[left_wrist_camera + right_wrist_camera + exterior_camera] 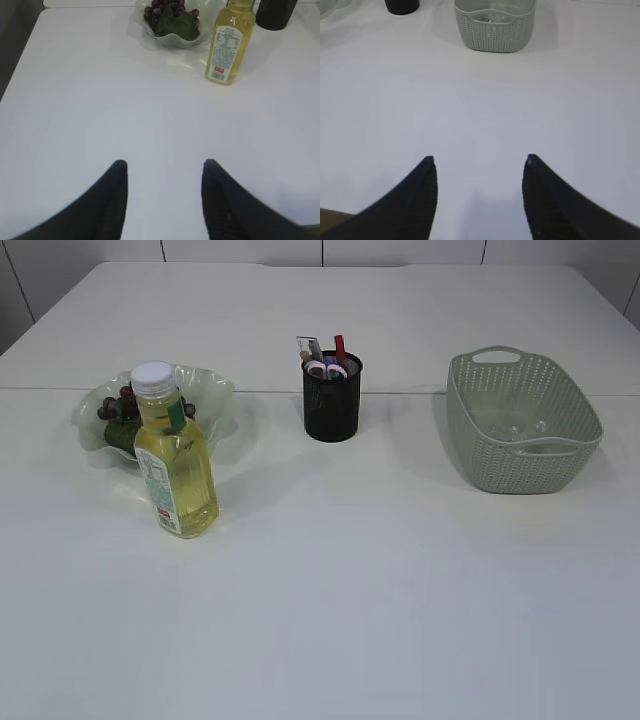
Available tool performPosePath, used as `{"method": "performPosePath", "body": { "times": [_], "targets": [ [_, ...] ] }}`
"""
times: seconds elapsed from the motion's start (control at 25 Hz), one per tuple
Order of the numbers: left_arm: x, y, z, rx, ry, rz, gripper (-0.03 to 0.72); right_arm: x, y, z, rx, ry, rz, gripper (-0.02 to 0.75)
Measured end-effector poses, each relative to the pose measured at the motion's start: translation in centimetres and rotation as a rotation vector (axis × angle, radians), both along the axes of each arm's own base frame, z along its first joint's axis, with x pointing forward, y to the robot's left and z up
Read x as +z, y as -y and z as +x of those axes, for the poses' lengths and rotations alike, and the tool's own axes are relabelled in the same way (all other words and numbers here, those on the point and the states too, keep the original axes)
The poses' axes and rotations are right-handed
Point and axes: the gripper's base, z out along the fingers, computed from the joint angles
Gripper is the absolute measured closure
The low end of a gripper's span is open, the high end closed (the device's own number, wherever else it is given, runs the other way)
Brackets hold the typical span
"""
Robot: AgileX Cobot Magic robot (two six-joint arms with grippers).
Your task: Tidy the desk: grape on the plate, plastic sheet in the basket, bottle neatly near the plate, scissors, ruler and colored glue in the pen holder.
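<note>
We see the grape (118,412) on the plate (215,400), bottle (175,458) upright just in front of it, scissors (327,369) in the pen holder (331,400), basket (520,422) at right, left gripper (164,167) and right gripper (479,164) both spread wide — empty, over the bare table (380,580).

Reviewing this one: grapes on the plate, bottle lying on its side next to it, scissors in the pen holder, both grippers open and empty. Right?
Not quite. The bottle stands upright beside the plate, cap on top, as the exterior view shows. The rest holds: grapes on the plate, scissors in the pen holder, left gripper and right gripper open and empty.
</note>
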Motion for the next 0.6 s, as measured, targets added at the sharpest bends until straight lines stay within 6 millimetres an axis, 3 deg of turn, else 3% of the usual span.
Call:
{"method": "performPosePath", "body": {
  "times": [0.6],
  "targets": [
    [0.01, -0.07, 0.01, 0.005, 0.002, 0.007, 0.348, 0.00, 0.10, 0.01, 0.002, 0.002, -0.031, 0.300]
  ]
}}
